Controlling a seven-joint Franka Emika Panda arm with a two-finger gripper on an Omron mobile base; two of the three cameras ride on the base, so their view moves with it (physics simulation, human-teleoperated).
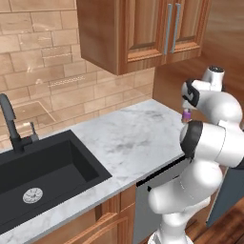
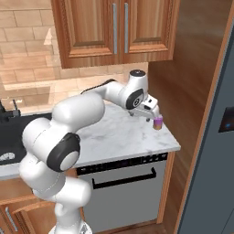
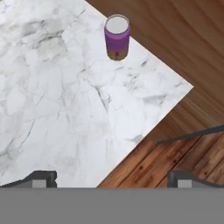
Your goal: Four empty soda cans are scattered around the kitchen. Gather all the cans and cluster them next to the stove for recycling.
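Note:
One soda can [image 3: 117,37], pink-purple with a yellowish base, stands upright on the marble counter [image 3: 65,96] close to its right-hand corner. The same can [image 2: 157,122] sits just under my gripper [image 2: 153,115], which hangs above it and slightly to its left. In the left base view the can [image 1: 187,114] peeks out from behind my arm. My gripper [image 3: 113,178] is open, with nothing between its fingertips [image 3: 41,178]; the can lies ahead of them, untouched. The stove is out of view.
A black sink [image 1: 47,171] with a dark faucet [image 1: 9,124] is set in the counter's left part. Wooden wall cabinets [image 2: 114,32] hang above. A dishwasher front [image 2: 123,192] sits below the counter, a wooden side panel [image 2: 183,77] bounds it, and a grey fridge [image 2: 215,151] stands right.

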